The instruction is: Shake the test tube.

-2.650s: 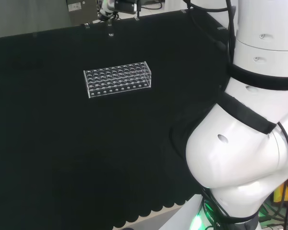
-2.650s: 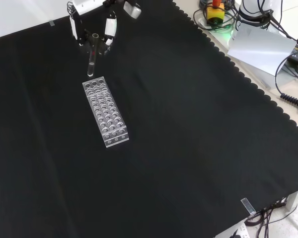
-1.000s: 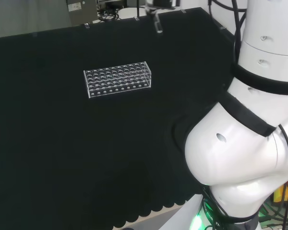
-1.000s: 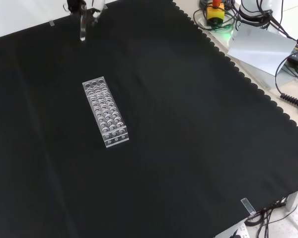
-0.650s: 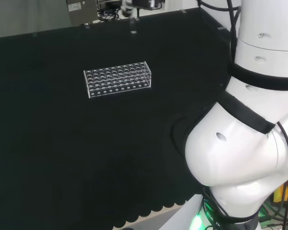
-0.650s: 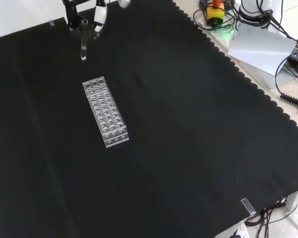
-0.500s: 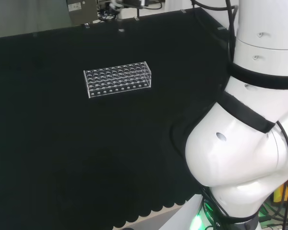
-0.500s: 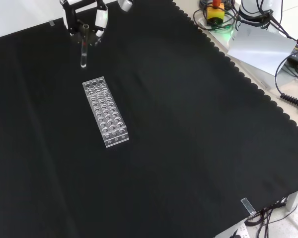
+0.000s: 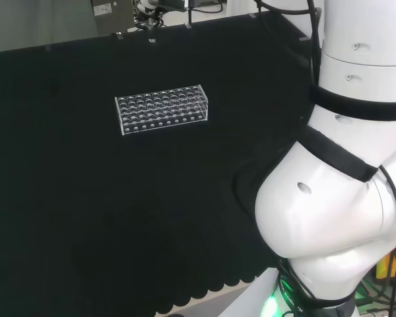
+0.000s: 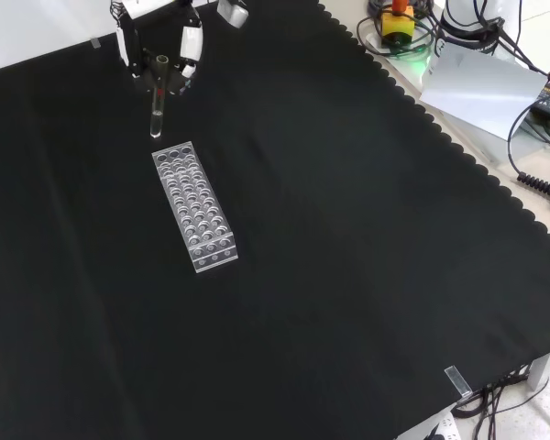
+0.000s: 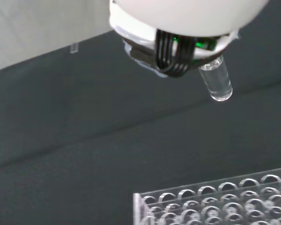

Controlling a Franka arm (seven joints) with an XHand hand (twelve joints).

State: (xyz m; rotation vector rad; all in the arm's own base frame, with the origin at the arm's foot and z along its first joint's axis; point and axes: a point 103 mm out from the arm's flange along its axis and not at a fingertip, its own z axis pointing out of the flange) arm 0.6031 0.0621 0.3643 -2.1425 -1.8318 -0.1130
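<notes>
In the front view the hand hangs at the top left, its fingers curled round a clear test tube. The tube hangs upright, its round end well above the cloth and just beyond the far end of the clear tube rack. In the head view the hand sits at the top edge, above and behind the rack. The wrist view has the tube's round end poking out under a blurred white part of the hand, with the rack below it. The rack's holes look empty.
Black cloth covers the bench, with a scalloped edge at the front view's right. A grey sheet, cables and a yellow-and-red device lie off the cloth at the top right. The arm's white links rise at the head view's right.
Over the last second the hand has swung the tube from the head view's right back to the left and brought it toward the rack's far end. The rack has stayed put.
</notes>
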